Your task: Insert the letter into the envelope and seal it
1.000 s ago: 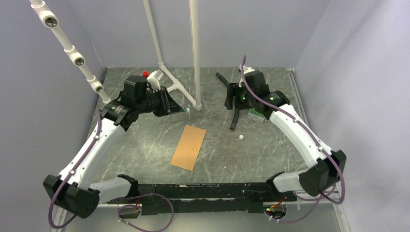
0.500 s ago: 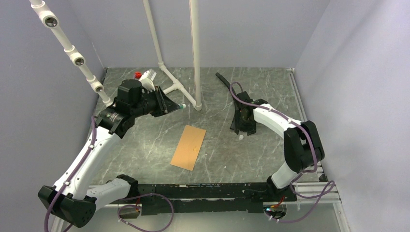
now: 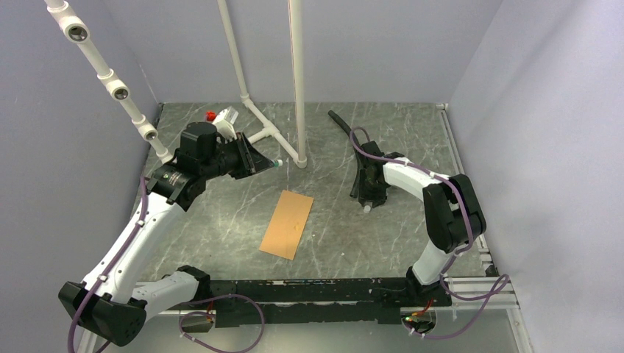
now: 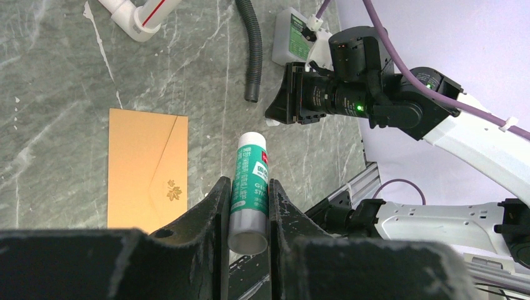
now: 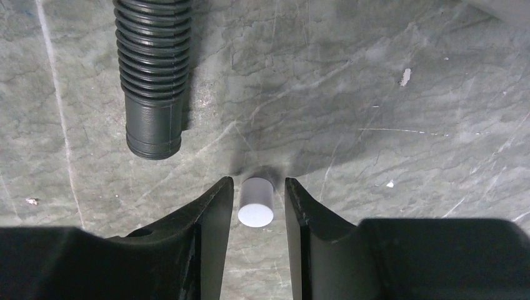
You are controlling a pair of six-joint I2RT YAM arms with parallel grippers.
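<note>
Lowering onto the grey marbled table [image 3: 221, 220], the right hand [image 5: 257, 182] now straddles a small white cap [image 5: 256, 209] standing upright, one black finger on each side and a thin gap showing between each finger and the cap; a second ago this arm was raised toward the back of the table with its fingers spread far wider. A black corrugated hose [image 5: 153, 75] lies just beyond the cap, its open end pointing toward the hand. On the other side, the left hand [image 4: 248, 206] holds a green-and-white glue stick [image 4: 251, 175] pinched tight between its fingers, white tip pointing outward, raised above the table; that arm has drawn back slightly since the earlier frame, its grip unchanged. The envelope [image 3: 287, 223], orange-brown kraft, lies flat near the middle of the table between the two arms, flap folded down with a small leaf mark at its point, in the same spot as before and touched by neither hand
</note>
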